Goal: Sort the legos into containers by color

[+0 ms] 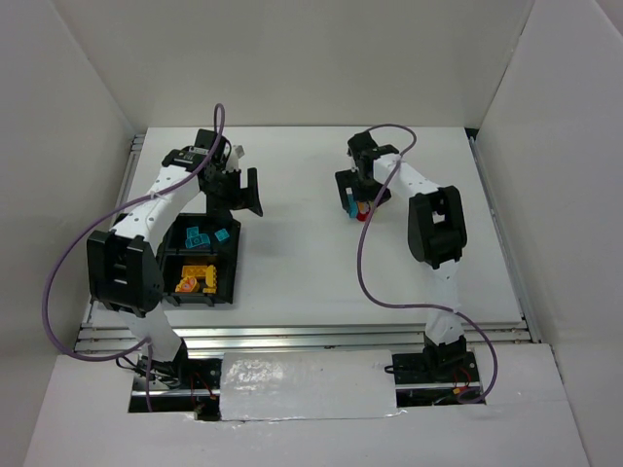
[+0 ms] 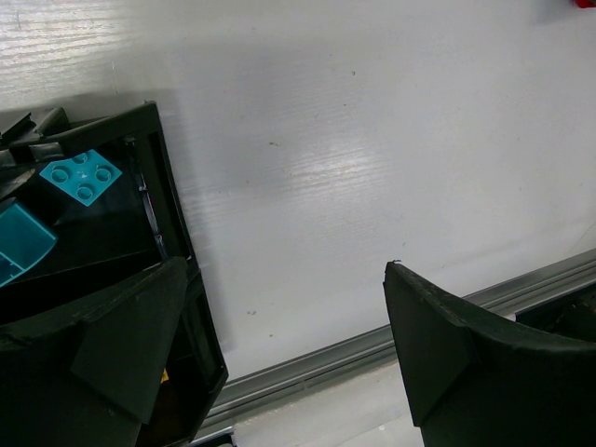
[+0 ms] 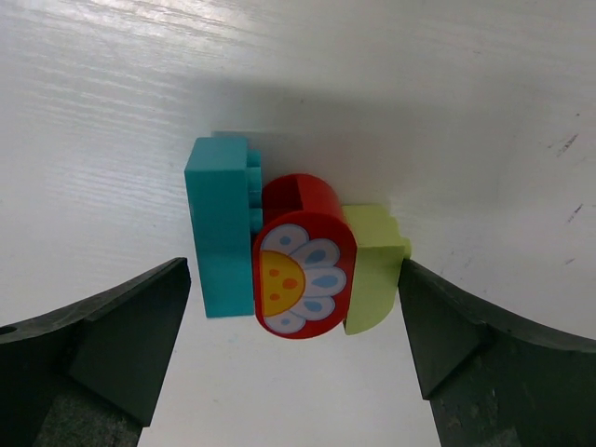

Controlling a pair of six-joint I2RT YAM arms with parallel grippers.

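Three legos lie pressed side by side on the white table: a cyan brick, a red brick with a flower picture and a lime green brick. My right gripper is open and straddles all three; its right finger is at the green brick's edge. In the top view the cyan brick and the red brick show under the right gripper. My left gripper is open and empty beside the black tray, also in its wrist view.
The tray's far compartments hold cyan bricks. A near compartment holds orange-yellow bricks. The tray's wall is under my left finger. The table's metal front rail runs below. White walls enclose the table.
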